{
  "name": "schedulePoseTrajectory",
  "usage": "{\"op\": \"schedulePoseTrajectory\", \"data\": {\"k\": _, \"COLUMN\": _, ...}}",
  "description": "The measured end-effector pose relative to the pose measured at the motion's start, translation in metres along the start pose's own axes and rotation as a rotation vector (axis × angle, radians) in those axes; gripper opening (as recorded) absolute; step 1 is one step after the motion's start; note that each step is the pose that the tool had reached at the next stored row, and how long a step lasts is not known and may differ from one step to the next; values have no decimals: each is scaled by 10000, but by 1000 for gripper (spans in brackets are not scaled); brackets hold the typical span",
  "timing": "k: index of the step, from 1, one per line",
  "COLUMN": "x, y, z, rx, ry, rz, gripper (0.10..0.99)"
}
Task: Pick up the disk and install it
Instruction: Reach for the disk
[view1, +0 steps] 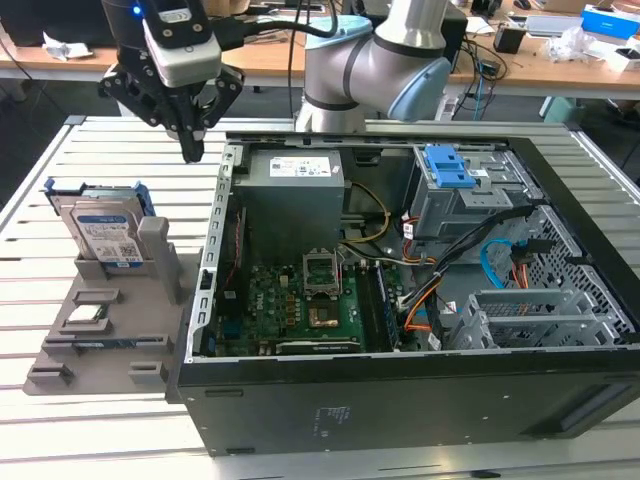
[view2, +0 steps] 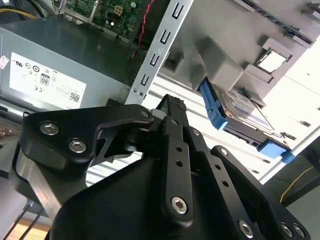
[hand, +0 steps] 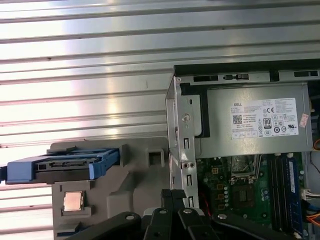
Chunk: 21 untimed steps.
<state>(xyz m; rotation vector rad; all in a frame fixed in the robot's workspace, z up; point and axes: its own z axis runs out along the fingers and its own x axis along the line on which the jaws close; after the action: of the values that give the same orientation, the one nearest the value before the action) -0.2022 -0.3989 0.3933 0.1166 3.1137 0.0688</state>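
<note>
The disk (view1: 105, 235) stands upright in a grey holder (view1: 160, 265) on the exterior view's left, silver with a white and blue label and blue rails. In both wrist views the disk (view2: 240, 107) (hand: 60, 167) sits edge-on in that holder. My gripper (view1: 191, 150) hangs above the slatted table between the disk and the open computer case (view1: 400, 400). It is higher than the disk and to its right in the exterior view. The black fingers (view2: 172, 105) are shut together with nothing between them.
The grey holder also carries a small square processor chip (view1: 85, 320). Inside the case are the grey power-supply box (view1: 295, 185), the motherboard (view1: 300, 305), cables, and a blue-latched drive bay (view1: 450, 170). The case wall (view1: 215, 250) stands close beside the gripper.
</note>
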Motion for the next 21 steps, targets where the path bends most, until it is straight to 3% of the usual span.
{"op": "schedulePoseTrajectory", "data": {"k": 3, "x": 54, "y": -4, "z": -1, "rx": 0, "ry": -1, "rz": -1, "gripper": 106}}
{"op": "schedulePoseTrajectory", "data": {"k": 6, "x": 186, "y": -14, "z": -5, "rx": 0, "ry": -1, "rz": 0, "gripper": 106}}
{"op": "schedulePoseTrajectory", "data": {"k": 11, "x": 286, "y": -21, "z": -7, "rx": -1, "ry": -1, "rz": 0, "gripper": 106}}
{"op": "schedulePoseTrajectory", "data": {"k": 18, "x": 494, "y": -37, "z": -13, "rx": 0, "ry": 0, "rz": 0, "gripper": 106}}
{"op": "schedulePoseTrajectory", "data": {"k": 21, "x": 538, "y": -40, "z": -14, "rx": 0, "ry": -1, "rz": 1, "gripper": 106}}
